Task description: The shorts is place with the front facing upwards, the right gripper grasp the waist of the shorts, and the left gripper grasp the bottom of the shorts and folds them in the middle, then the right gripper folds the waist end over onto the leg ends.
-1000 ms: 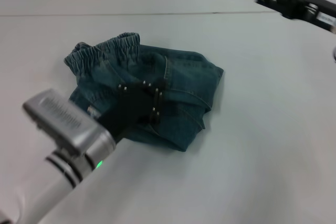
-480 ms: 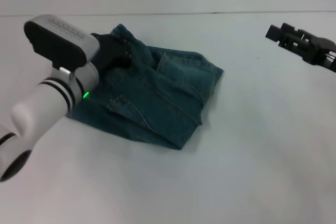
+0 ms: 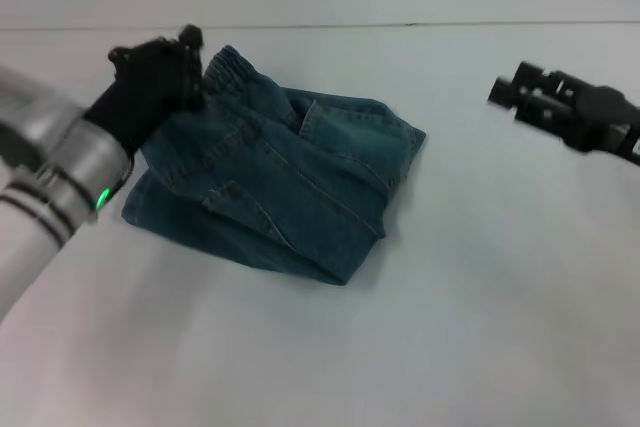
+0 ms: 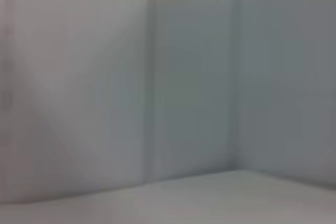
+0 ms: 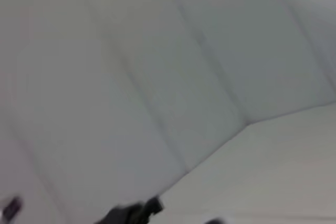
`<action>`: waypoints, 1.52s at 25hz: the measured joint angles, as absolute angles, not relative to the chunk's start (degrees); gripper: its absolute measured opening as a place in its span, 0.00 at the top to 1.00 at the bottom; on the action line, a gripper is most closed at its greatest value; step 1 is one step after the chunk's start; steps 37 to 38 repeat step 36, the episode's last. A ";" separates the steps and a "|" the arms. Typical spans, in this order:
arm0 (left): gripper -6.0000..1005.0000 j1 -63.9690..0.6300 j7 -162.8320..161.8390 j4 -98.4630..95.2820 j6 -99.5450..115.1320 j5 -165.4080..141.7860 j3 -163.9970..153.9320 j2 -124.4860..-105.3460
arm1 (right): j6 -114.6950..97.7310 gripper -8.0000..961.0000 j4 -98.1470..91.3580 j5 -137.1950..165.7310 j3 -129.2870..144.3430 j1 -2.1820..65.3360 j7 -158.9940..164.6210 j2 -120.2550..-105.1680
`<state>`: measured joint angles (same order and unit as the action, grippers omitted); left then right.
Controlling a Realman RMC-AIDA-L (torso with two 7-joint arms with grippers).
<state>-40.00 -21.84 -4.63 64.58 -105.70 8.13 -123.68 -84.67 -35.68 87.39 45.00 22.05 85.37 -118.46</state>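
Observation:
The blue-green denim shorts lie in a folded bundle on the table in the head view. A short stretch of the puckered waist shows at the bundle's far left corner. I cannot make out the leg ends in the folds. My left gripper hovers just left of that corner, off the cloth, shut and holding nothing. My right gripper hangs in the air well to the right of the shorts, away from them. Neither wrist view shows the shorts.
The pale table spreads around the bundle on all sides, and its far edge meets a plain wall. The left forearm reaches in over the table's left side. Both wrist views show blank wall panels.
The left gripper swept the near part of the shorts up and back to the far left, then drew left off the cloth. The right gripper sank a little.

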 joint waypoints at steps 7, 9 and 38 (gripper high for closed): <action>0.96 -31.55 -62.05 -25.23 82.82 -111.21 -24.18 -123.89 | -92.93 0.21 -44.69 103.83 45.48 23.46 84.94 -118.73; 0.96 -28.81 -73.22 -31.82 84.99 -111.30 -31.70 -123.90 | -92.56 0.21 -46.83 106.54 46.29 23.97 85.70 -119.68; 0.10 -23.51 -83.75 -44.16 88.74 -112.77 -36.94 -123.78 | -85.46 0.01 -46.88 106.39 51.94 25.65 86.92 -120.15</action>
